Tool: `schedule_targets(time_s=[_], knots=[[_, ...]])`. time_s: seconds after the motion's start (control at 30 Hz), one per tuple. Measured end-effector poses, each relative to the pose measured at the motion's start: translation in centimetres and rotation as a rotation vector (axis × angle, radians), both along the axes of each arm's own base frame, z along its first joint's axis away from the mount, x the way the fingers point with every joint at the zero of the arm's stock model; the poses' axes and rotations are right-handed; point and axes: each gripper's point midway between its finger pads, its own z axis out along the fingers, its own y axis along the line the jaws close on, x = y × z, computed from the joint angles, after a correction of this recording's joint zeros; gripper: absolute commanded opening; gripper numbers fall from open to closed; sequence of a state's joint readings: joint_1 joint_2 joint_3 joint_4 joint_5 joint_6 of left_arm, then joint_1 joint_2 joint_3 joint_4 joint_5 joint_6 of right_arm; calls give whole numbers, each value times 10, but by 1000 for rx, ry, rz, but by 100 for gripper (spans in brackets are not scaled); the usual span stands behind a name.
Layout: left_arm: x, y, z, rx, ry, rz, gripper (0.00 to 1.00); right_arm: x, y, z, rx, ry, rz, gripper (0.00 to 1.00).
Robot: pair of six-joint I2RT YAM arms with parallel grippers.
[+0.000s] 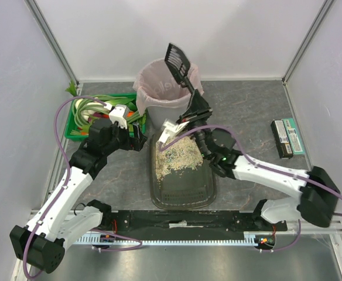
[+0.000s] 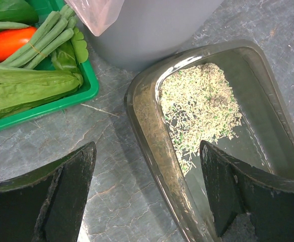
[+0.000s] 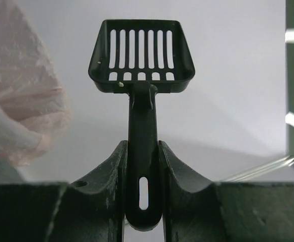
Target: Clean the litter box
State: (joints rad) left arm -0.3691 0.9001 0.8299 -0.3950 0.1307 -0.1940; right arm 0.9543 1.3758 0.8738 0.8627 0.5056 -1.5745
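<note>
The dark olive-grey litter box (image 1: 185, 190) lies at the table's middle, with beige litter (image 1: 180, 155) heaped at its far end. My right gripper (image 1: 193, 111) is shut on the handle of a black slotted scoop (image 1: 178, 60), held upright and raised beside the bin's rim. In the right wrist view the scoop (image 3: 142, 50) looks empty but for a stray grain, its handle clamped in the gripper (image 3: 143, 151). My left gripper (image 1: 137, 140) is open. In its wrist view the jaws (image 2: 148, 148) hover above and to the left of the box.
A grey bin with a pink bag (image 1: 165, 88) stands right behind the litter box, and also shows in the left wrist view (image 2: 152, 30). A green crate of vegetables (image 1: 98, 114) sits at the back left. A black and a teal-green flat box (image 1: 288, 137) lie at the right.
</note>
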Motion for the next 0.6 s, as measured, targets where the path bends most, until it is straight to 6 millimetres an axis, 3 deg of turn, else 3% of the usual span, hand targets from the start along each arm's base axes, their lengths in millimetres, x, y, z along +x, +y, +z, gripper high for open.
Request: schedule_targets(time_s=[0.2, 0.3, 0.43, 0.6], knots=[[0, 0, -1, 2, 4, 0, 87, -29, -48, 71, 562, 160, 136, 0], [1, 0, -2, 3, 6, 2, 86, -47, -71, 95, 799, 246, 203, 0], [1, 1, -4, 13, 5, 11, 85, -69, -87, 103, 1049, 434, 271, 0], [2, -1, -8, 33, 9, 17, 84, -94, -92, 81, 1199, 694, 288, 0]])
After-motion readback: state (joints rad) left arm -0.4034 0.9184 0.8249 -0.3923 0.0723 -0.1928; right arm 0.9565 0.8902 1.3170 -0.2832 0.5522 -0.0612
